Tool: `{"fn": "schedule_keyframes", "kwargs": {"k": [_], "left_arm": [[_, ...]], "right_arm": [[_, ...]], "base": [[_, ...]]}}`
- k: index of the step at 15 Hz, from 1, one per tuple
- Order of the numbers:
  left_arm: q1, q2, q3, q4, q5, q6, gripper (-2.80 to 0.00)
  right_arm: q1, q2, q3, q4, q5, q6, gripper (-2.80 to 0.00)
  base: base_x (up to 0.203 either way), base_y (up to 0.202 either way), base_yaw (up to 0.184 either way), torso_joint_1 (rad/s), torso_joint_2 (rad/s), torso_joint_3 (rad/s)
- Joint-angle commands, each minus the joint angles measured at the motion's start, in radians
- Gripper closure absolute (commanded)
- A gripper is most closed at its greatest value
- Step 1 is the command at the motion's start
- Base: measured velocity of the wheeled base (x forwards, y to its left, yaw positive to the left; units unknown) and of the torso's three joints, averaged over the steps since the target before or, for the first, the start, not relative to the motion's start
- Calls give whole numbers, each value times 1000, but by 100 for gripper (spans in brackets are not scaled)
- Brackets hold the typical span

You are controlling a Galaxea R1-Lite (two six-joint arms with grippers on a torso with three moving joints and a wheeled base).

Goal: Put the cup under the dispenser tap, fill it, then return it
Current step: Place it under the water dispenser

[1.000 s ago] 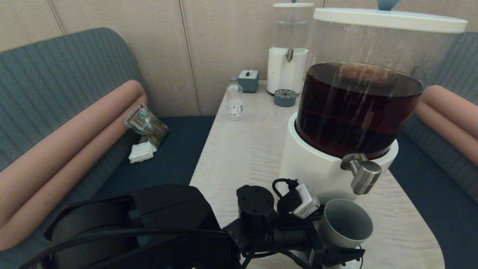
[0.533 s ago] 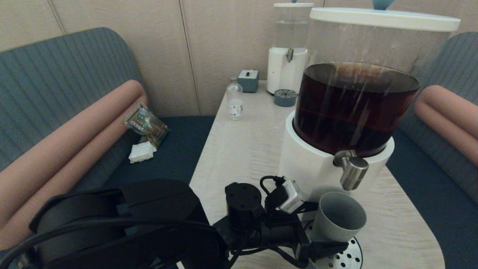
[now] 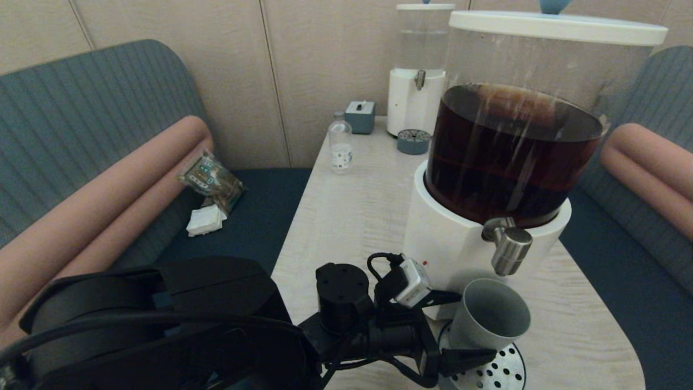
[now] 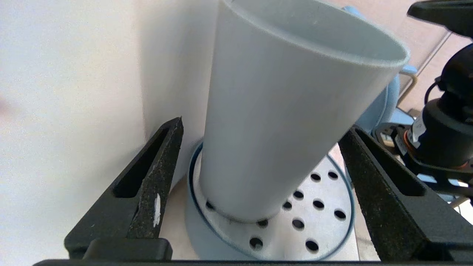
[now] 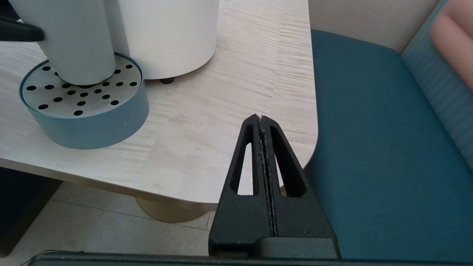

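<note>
The grey-green cup (image 3: 490, 317) (image 4: 281, 111) (image 5: 74, 44) stands on a round perforated drip tray (image 3: 501, 374) (image 4: 317, 221). It is just below and in front of the steel dispenser tap (image 3: 509, 252) of the big dispenser (image 3: 509, 141), whose tank holds dark brown liquid. My left gripper (image 3: 476, 325) (image 4: 265, 125) is open. One finger stands on each side of the cup, and a gap shows at the finger next to the white base. My right gripper (image 5: 261, 118) is shut and empty, low beside the table's near right corner.
At the back of the table (image 3: 352, 216) stand a smaller clear-liquid dispenser (image 3: 417, 81), its small drip tray (image 3: 413, 142), a grey box (image 3: 360, 116) and a small clear bottle (image 3: 341, 149). Blue sofa seats flank the table. A snack packet (image 3: 211, 181) lies on the left seat.
The big dispenser has shifted slightly left and its liquid is sloshing. The cup and my left gripper moved left with it, and the drip tray now shows under the cup.
</note>
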Motion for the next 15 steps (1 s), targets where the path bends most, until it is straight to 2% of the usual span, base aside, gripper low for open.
{"fn": "schedule_keyframes", "kwargs": {"k": [1,15], "left_arm": [[0,-7,24,-7,-5,0,-280],[-11,-202,342,-18,-5,2,-280]], "right_arm": [[0,-6,9,0,1,-1,0],[0,-6,9,0,1,-1,0]], "base": [[0,0,0,0,0,0],[0,0,0,0,0,0]]}}
